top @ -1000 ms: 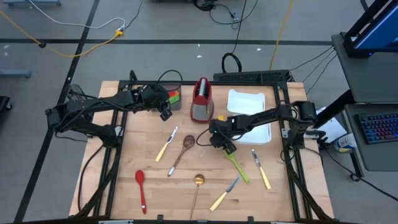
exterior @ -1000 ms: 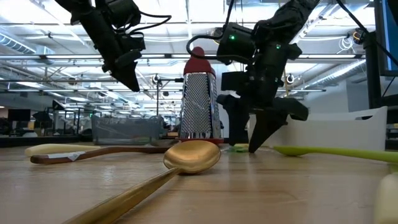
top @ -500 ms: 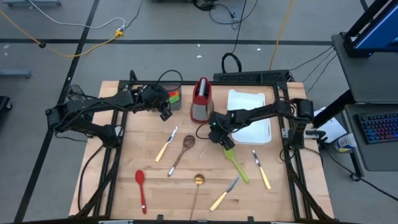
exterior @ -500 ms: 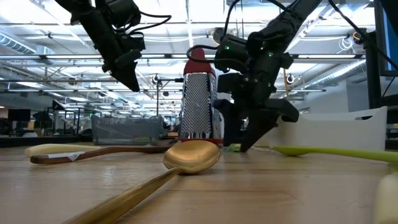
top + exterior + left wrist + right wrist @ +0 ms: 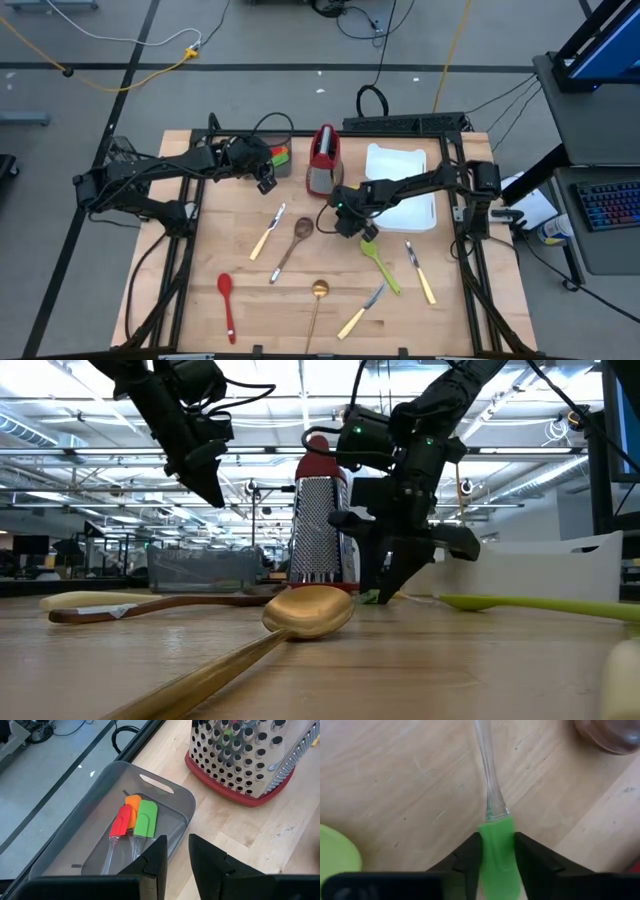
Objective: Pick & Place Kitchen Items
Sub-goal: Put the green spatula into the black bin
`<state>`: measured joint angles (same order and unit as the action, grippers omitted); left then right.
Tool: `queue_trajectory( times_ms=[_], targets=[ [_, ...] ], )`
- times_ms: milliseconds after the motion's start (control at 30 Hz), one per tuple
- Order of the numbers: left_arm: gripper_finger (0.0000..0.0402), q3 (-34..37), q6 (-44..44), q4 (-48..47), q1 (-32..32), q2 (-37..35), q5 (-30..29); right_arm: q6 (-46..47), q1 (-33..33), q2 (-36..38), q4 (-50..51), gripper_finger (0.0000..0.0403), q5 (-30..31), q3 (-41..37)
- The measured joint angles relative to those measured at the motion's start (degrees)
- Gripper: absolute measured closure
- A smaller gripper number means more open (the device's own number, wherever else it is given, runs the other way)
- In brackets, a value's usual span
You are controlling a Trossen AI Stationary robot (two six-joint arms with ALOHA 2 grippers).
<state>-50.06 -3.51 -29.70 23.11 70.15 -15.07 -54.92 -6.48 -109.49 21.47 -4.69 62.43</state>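
A green spatula [image 5: 496, 845] with a clear handle [image 5: 487, 765] lies flat on the wooden table, and my right gripper [image 5: 497, 857] [image 5: 345, 222] [image 5: 385, 592] is shut on its head. Beside it lies a lime-green spoon [image 5: 380, 262]. My left gripper [image 5: 177, 860] [image 5: 265, 183] hangs open and holding nothing over a grey bin [image 5: 75, 835] at the far left. Red, orange and green spatulas [image 5: 134, 817] lie in that bin. My right gripper pinches the green spatula's head [image 5: 496, 832] between its two fingers, one on each long edge, just below where the clear handle joins. The fingers come steeply from above. The spatula rests flat on the table.
A red-and-steel grater [image 5: 323, 160] stands upright between the arms, with a white tray [image 5: 400, 190] to its right. Yellow-handled knives [image 5: 267, 232] [image 5: 420, 272] [image 5: 360, 312], a wooden spoon [image 5: 290, 248], a red spoon [image 5: 227, 300] and a gold spoon [image 5: 316, 305] lie spread over the near half.
My right gripper has shifted a little toward the table's left edge and sunk toward the table, rolling about its own axis. Its wide-spread fingers have shut on the green spatula's head. The spatula has stayed flat on the table.
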Motion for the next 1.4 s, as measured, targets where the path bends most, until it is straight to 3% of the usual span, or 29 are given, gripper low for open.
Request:
queue_trajectory(
  times_ms=[167, 300, 533, 767, 1067, 1267, 1400],
  targets=[
    [0.0316, 0.00, 0.00, -0.01, 0.00, 0.00, -0.01, -0.02, 1.35, -0.07, -0.94, 0.0356, 0.15, -0.04],
    [0.0316, 0.00, -0.21, 0.00, 0.00, -0.01, 0.00, 0.74, 2.24, -0.04, -3.37, 0.0372, 0.06, -0.04],
    [0.0316, 0.00, -0.31, -0.01, 0.00, 0.00, 0.12, 7.39, 3.48, 2.27, -8.12, 0.0365, 0.44, -0.20],
    [0.0316, 0.00, -1.75, 0.01, -0.91, 0.00, 6.83, 22.55, 5.14, 7.43, -12.61, 0.0373, 2.66, -0.24],
    [0.0316, 0.00, -2.88, 0.47, -9.10, 0.20, 12.48, 33.84, 5.54, 8.11, -14.57, 0.0357, 3.21, -0.24],
    [0.0316, 0.00, -2.84, 2.26, -15.29, 2.38, 12.63, 41.94, 5.39, 8.11, -14.81, 0.0374, 3.54, -0.20],
    [0.0316, 0.06, -2.33, 6.64, -18.54, 4.56, 12.66, 49.61, 5.23, 8.11, -14.76, 0.0363, 3.51, -0.18]
  ],
)
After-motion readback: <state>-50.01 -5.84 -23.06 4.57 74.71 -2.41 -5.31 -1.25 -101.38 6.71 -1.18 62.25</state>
